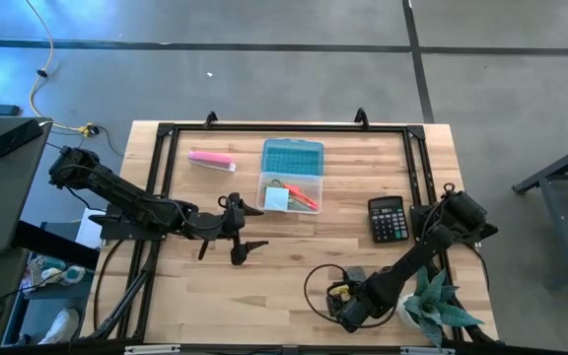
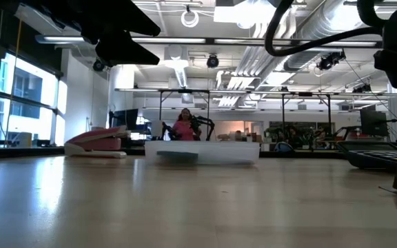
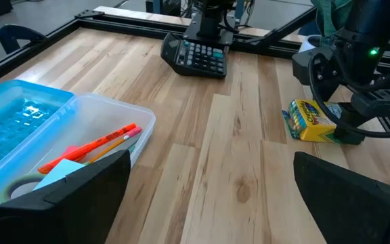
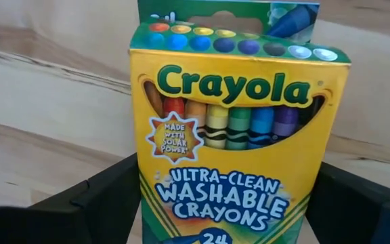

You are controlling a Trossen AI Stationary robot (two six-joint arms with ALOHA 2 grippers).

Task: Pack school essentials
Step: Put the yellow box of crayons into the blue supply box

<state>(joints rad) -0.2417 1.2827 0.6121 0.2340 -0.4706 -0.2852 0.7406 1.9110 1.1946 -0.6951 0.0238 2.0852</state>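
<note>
The yellow-green crayon box [image 1: 339, 291] lies flat on the wood near the table's near edge. It shows in the left wrist view as the crayon box [image 3: 310, 120], and it fills the right wrist view [image 4: 239, 135]. My right gripper [image 1: 346, 301] is closing on it. The clear pencil case [image 1: 291, 192], its blue lid [image 1: 292, 156] folded open, holds an orange marker [image 3: 90, 146], thin pencils, the light-blue note pad [image 1: 276, 199] and green-handled scissors. My left gripper [image 1: 254, 229] hovers open just left of the case and touches nothing. My right gripper is closing on the crayon box at its two long side edges [image 4: 139, 183], one finger [image 4: 93, 203] on each side. The fingers point almost straight down at the sides of the box, whose printed face looks up at the wrist camera. The box lies flat on the table.
A black calculator [image 1: 386, 217] sits right of the case. The long pink bar [image 1: 210, 160] lies toward the far left. A potted plant [image 1: 432, 301] stands at the near right corner, close to the right arm. A black frame [image 1: 166, 133] rims the table.
</note>
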